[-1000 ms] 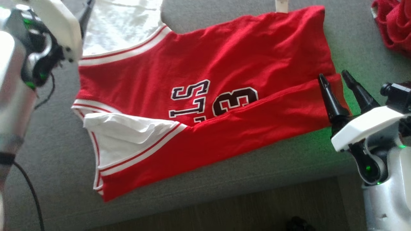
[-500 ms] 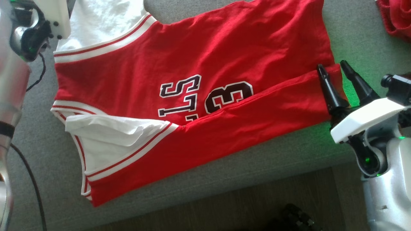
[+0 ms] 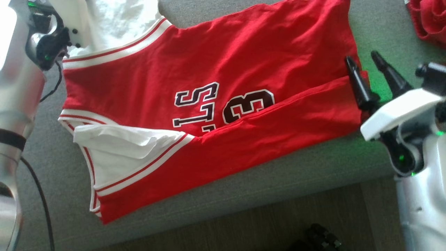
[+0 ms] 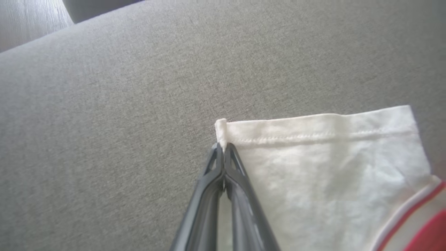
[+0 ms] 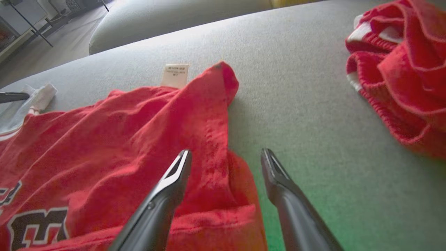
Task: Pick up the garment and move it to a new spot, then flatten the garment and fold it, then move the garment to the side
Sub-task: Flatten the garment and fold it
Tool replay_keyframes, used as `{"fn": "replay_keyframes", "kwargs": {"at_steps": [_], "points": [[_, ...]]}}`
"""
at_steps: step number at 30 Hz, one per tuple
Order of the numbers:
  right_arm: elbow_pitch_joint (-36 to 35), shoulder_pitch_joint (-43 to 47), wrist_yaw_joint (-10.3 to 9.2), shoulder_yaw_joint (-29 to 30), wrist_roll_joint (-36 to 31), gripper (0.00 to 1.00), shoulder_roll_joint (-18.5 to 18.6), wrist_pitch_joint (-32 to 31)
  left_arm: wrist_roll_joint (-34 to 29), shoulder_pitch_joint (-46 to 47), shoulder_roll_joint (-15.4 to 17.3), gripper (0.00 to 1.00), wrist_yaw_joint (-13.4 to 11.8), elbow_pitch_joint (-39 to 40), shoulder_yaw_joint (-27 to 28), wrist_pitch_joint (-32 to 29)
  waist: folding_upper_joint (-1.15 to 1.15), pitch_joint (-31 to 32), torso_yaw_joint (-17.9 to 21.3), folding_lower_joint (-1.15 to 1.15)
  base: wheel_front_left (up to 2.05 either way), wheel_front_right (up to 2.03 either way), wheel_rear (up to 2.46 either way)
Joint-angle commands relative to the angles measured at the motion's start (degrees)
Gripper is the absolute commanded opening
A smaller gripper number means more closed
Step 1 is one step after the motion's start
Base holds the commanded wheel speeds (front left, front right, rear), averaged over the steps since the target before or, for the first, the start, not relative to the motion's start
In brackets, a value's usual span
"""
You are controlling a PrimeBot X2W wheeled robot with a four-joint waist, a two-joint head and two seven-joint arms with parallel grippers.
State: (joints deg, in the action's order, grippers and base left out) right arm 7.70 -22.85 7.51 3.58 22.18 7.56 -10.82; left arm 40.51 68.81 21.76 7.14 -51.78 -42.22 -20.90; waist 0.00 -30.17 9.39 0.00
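Observation:
The garment (image 3: 209,69) is a red jersey with white sleeves and dark lettering, spread across a grey cushion, its near long edge folded over. In the left wrist view my left gripper (image 4: 223,149) is shut on the corner of the white sleeve's (image 4: 313,167) hem. My left wrist (image 3: 48,42) stands at the garment's far-left sleeve. My right gripper (image 3: 362,59) is open at the garment's right hem. In the right wrist view the right gripper (image 5: 226,153) straddles the red hem edge (image 5: 216,132) just above the cloth.
A second, crumpled red cloth (image 3: 428,21) lies at the far right, also close by in the right wrist view (image 5: 400,76). A pale label (image 5: 176,75) pokes out beyond the garment. The grey cushion's front edge (image 3: 278,195) drops to a wooden floor (image 3: 244,226).
My left gripper has shut on the white sleeve's corner. My right gripper has moved forward along the garment's right hem, still open. The camera shifted slightly.

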Motion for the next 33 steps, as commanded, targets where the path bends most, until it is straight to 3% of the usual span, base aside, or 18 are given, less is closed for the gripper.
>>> {"fn": "replay_keyframes", "kwargs": {"at_steps": [1, 9, 20, 21, 22, 24, 25, 33], "points": [[-1.0, -2.5, -0.02, -0.7, -0.1, 1.00, 0.8, -1.1, 0.6, 3.5, 2.6, 0.00, 0.3, 1.9, 0.6, 0.8, 0.00, 0.0, 0.1, 0.00, 0.00, 0.00, 0.00], [7.3, -15.2, -0.02, 1.6, 1.0, 1.00, 0.4, -8.4, 2.3, 4.6, 3.3, 0.00, 0.3, 3.1, -2.6, 4.8, 0.00, -0.4, -1.1, 0.00, 0.00, 0.00, 0.00], [20.7, -28.5, -0.02, 2.7, 2.2, 1.00, 0.8, -23.0, 5.5, 5.5, 1.1, 0.00, 0.3, 2.1, -6.6, 7.1, 0.00, 0.6, -4.1, 0.00, 0.00, 0.00, 0.00], [21.2, -29.2, -0.02, 2.8, 2.0, 0.85, 0.9, -23.4, 5.8, 5.6, 1.0, 0.00, 0.3, 2.1, -6.9, 7.4, 0.00, 0.6, -4.3, 0.00, 0.00, 0.00, 0.00], [21.7, -29.9, -0.02, 2.9, 1.7, 0.63, 1.0, -23.6, 6.0, 5.8, 0.8, 0.00, 0.3, 2.0, -7.3, 7.6, 0.00, 0.5, -4.4, 0.00, 0.00, 0.00, 0.00], [22.8, -31.2, -0.02, 3.2, 1.1, 0.36, 1.1, -23.7, 6.6, 6.1, 0.6, 0.00, 0.3, 1.8, -8.0, 8.1, 0.00, 0.4, -4.8, 0.00, 0.00, 0.00, 0.00], [23.4, -31.8, -0.02, 3.2, 0.7, 0.02, 1.2, -23.9, 6.9, 6.2, 0.6, 0.00, 0.3, 1.8, -8.3, 8.4, 0.00, 0.3, -4.9, 0.00, 0.00, 0.00, 0.00], [26.3, -35.2, -0.02, 3.9, 0.5, 0.00, 1.9, -21.8, 7.0, 8.9, 1.7, 0.00, 0.3, 2.2, -10.8, 14.6, 0.00, -0.4, -6.3, 0.00, 0.00, 0.00, 0.00]]}}
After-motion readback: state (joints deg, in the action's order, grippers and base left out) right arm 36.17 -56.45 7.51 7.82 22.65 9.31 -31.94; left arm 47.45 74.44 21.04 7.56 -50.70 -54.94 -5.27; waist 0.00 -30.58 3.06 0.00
